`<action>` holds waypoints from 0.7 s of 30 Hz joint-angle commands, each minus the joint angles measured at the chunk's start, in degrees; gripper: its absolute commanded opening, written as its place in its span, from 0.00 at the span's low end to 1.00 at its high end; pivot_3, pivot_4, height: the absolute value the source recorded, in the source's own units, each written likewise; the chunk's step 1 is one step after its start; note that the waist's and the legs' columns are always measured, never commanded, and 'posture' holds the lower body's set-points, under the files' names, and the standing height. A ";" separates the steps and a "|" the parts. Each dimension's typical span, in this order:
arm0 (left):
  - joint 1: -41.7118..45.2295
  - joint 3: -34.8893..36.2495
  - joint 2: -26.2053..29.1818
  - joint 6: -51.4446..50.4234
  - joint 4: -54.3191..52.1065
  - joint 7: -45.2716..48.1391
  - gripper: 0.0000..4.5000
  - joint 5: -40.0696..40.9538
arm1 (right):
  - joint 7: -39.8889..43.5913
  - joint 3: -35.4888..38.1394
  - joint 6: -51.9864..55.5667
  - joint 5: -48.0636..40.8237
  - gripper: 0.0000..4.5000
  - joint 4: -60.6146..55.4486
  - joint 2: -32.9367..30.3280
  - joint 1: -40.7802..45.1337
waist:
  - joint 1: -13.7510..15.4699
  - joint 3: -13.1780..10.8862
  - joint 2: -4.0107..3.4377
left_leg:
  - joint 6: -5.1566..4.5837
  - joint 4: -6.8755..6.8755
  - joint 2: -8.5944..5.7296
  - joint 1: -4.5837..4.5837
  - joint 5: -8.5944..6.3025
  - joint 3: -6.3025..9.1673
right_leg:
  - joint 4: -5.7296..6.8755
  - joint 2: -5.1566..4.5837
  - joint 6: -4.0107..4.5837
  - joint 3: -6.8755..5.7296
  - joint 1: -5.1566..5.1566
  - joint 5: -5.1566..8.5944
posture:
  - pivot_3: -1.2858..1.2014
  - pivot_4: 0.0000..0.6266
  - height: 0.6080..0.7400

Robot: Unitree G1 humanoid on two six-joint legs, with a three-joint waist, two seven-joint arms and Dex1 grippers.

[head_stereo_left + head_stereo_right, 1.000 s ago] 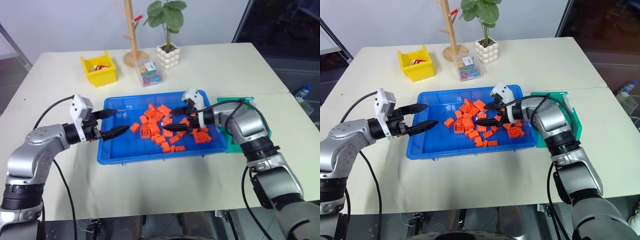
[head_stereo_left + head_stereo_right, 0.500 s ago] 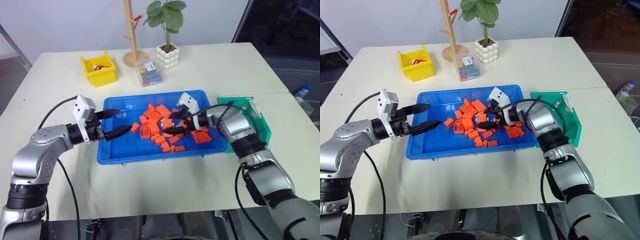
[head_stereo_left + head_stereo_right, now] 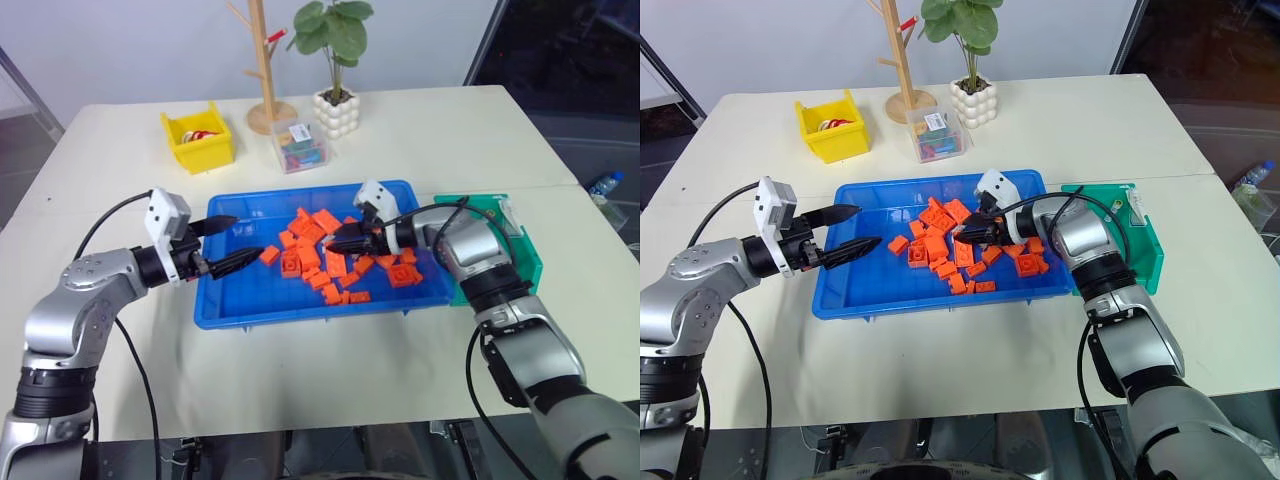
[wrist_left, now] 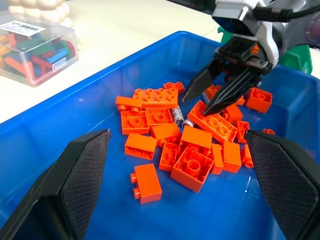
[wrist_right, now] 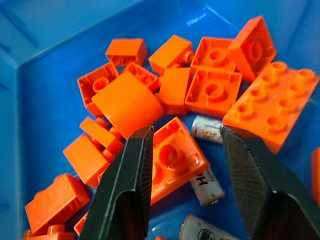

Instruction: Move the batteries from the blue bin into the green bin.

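Batteries (image 5: 207, 129) still in blue bin (image 3: 235, 300) among bricks (image 3: 320, 235). My right tool (image 5: 186, 190) half-open over them, nothing held. Left tool (image 3: 225, 245) open, empty. Can't see into green bin (image 3: 520, 262).

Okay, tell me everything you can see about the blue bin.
The blue bin is a large, shallow, rectangular tray of glossy bright-blue plastic with a raised rim. It sits flat on the pale table, with the green bin close against its right end. A pile of orange bricks with a few small silver batteries among them lies inside. The right pincer reaches into it.
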State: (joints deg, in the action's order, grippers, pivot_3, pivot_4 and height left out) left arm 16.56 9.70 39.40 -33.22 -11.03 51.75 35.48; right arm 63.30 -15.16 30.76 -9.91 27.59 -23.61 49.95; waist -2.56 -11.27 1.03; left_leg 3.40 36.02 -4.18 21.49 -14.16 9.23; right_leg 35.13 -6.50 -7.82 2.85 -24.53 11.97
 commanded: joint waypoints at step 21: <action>0.77 1.64 0.42 1.56 -1.36 -1.38 1.00 0.03 | 2.24 0.70 1.37 -0.59 0.01 -4.18 -0.29 -2.14 | -0.01 0.00 0.00 | 0.00 0.00 0.00 0.00 0.00 0.01 | 0.00 0.00 0.00 0.00 0.00 0.00 | 0.52 0.24 1.00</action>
State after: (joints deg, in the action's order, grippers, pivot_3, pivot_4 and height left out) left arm 16.59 9.81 39.33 -32.87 -11.03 50.46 35.47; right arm 64.94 -15.37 32.13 -9.78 25.54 -23.67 47.62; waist -2.57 -11.27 1.03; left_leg 3.40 36.01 -4.18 21.48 -14.16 9.24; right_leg 35.13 -6.50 -7.82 2.85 -24.54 11.97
